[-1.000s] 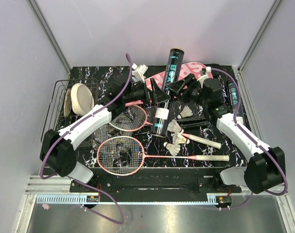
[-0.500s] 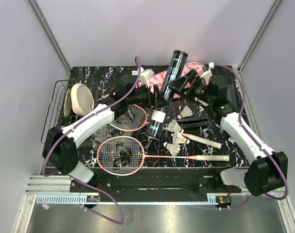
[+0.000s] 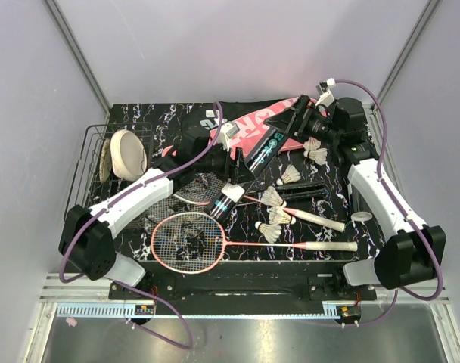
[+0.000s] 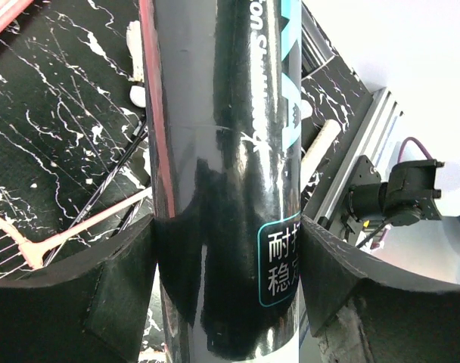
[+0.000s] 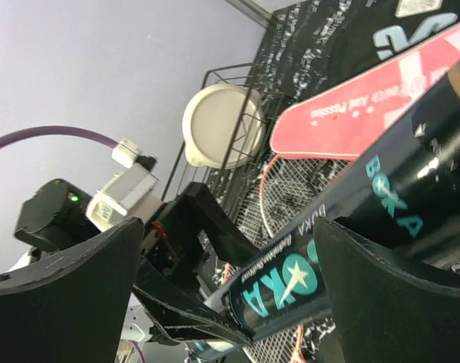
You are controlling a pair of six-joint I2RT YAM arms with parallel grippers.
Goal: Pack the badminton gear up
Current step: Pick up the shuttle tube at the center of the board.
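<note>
- Black and glossy, the dark tube point(image 3: 262, 150) carries teal "BOKA" lettering in the right wrist view. The left wrist view shows white Chinese characters in a teal-edged box.
- The pink racket case point(image 3: 249, 130), just beyond the left gripper point(image 3: 235, 171), reads "And Passion" in white. The black bag point(image 3: 249, 107) lies behind it, its big letters cut off.
- The left arm reaches forward over the rackets point(image 3: 186, 240), its fingers pinching the tube's middle from both sides. The shuttlecocks point(image 3: 275, 215) lie just to its right.
- The right arm stretches to the far edge. The right gripper point(image 3: 293, 121) is spread wide near the tube's upper end, and I cannot tell whether it touches.
- A second ago the tube stood steeper; now it leans low.
</note>
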